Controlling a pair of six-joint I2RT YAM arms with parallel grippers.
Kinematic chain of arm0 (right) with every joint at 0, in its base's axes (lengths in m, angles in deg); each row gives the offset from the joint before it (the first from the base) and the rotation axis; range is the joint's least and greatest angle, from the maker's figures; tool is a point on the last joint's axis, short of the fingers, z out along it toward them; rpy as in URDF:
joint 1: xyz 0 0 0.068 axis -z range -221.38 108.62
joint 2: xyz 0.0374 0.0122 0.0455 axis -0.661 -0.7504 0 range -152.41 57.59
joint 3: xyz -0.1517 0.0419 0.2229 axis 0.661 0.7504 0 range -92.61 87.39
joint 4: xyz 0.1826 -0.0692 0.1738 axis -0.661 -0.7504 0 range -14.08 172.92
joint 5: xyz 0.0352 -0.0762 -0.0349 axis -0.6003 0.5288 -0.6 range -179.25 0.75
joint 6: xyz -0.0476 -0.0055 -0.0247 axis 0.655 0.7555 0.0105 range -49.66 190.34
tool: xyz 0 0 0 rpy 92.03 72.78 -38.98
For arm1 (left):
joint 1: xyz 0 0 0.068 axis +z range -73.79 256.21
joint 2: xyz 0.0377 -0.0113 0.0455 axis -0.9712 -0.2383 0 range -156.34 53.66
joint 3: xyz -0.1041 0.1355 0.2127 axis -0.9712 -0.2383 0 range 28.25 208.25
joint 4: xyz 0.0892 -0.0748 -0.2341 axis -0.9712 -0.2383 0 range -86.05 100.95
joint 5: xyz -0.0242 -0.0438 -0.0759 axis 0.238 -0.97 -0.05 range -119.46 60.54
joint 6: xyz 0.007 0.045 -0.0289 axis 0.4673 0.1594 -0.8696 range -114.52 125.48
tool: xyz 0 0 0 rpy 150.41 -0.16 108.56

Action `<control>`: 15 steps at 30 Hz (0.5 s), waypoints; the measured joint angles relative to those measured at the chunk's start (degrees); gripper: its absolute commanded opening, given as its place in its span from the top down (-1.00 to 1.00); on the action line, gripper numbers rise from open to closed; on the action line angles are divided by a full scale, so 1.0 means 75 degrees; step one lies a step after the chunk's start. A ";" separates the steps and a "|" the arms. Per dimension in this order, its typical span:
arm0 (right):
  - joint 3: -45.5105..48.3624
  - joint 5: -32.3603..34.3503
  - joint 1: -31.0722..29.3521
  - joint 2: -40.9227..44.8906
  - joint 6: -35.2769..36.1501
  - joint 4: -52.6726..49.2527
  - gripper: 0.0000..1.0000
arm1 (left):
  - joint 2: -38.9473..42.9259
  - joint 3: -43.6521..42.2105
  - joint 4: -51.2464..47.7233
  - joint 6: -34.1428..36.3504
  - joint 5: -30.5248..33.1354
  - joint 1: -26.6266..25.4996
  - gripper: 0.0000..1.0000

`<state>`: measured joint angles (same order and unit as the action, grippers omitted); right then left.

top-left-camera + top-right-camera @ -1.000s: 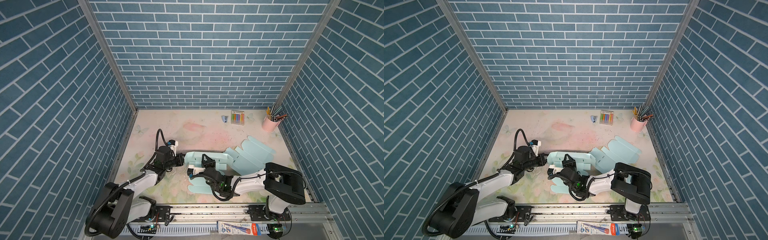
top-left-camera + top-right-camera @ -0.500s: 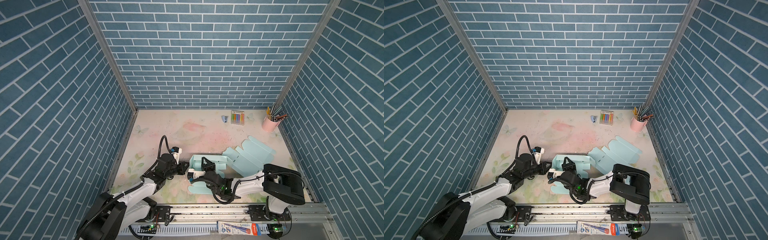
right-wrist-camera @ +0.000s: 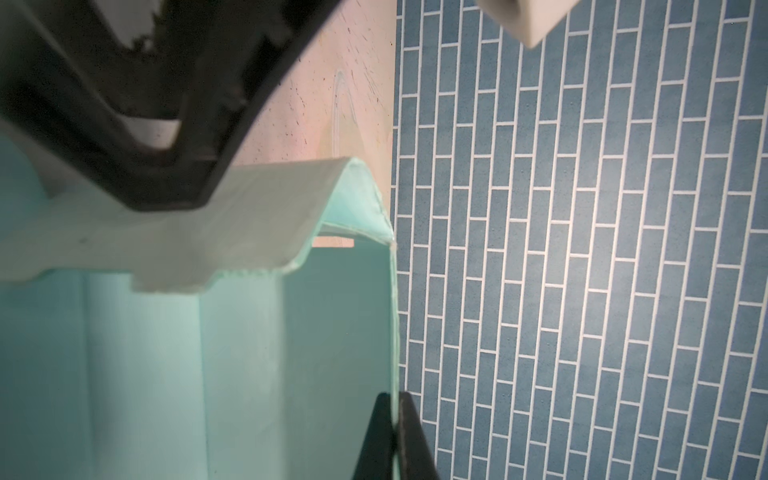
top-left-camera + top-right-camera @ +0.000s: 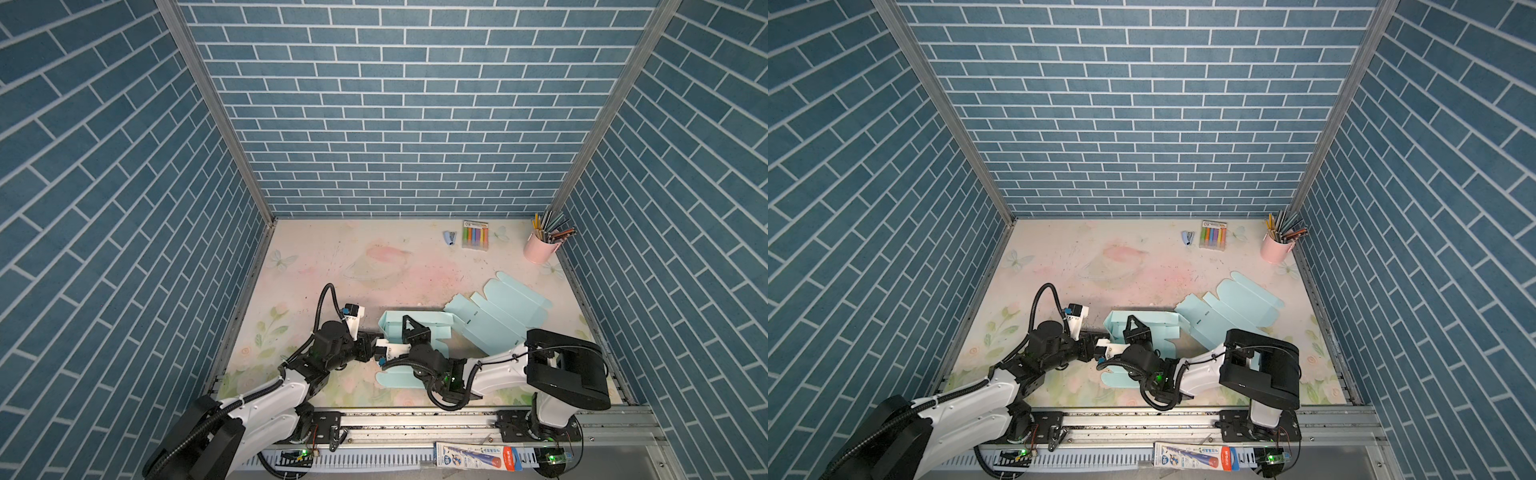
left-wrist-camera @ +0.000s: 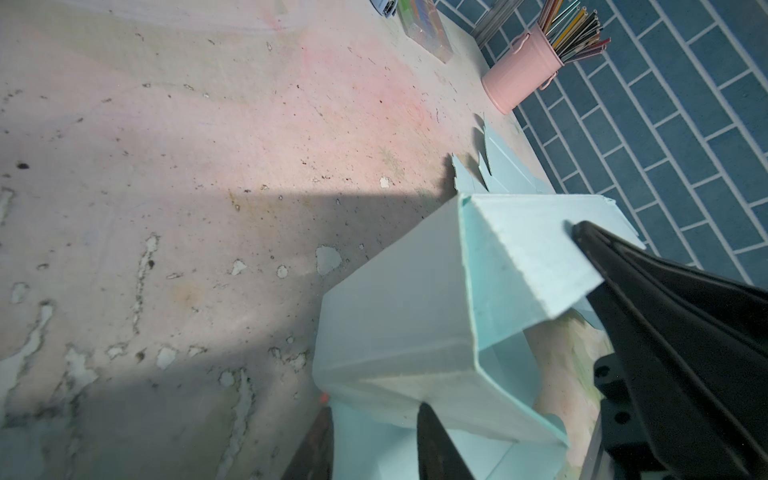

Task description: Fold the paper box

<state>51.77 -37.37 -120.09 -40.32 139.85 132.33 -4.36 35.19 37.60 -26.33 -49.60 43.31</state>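
I see the half-raised paper box [image 4: 432,322] at the desk's [image 4: 332,266] 6 o'clock. My right hand [image 3: 392,399] pinches its upright wall. My left hand [image 4: 374,335], at the box's 9 o'clock, stands narrowly parted astride an edge.

paper box [image 4: 478,324] near front, pencil cup [image 4: 539,249] behind

One paper box [image 4: 498,309], one cup [image 4: 538,251], one marker pack [image 4: 475,234].

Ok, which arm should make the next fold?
Left, probably: the right gripper is shut on a wall of the paper box, steadying it, while the left gripper is open at its end, free to push.
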 measured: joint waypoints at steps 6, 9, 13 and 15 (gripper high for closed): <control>0.0015 0.0000 -0.0067 0.0000 0.0000 0.0035 1.00 | -0.0493 0.0000 0.0580 0.0233 0.0160 -0.0233 0.26; 0.0020 0.0003 -0.0079 0.0000 0.0000 0.0035 1.00 | -0.0539 0.0000 0.0816 0.0408 0.0230 -0.0274 0.23; 0.0020 0.0032 -0.0090 -0.0015 -0.0003 0.0035 1.00 | -0.0670 0.0000 0.1241 0.0682 0.0347 -0.0364 0.20; 0.0023 0.0061 -0.0093 -0.0017 -0.0003 0.0015 1.00 | -0.0775 0.0000 0.1393 0.0807 0.0452 -0.0411 0.20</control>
<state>51.94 -36.91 -120.79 -40.45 139.83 132.44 -10.17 35.19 48.05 -20.28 -46.21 40.23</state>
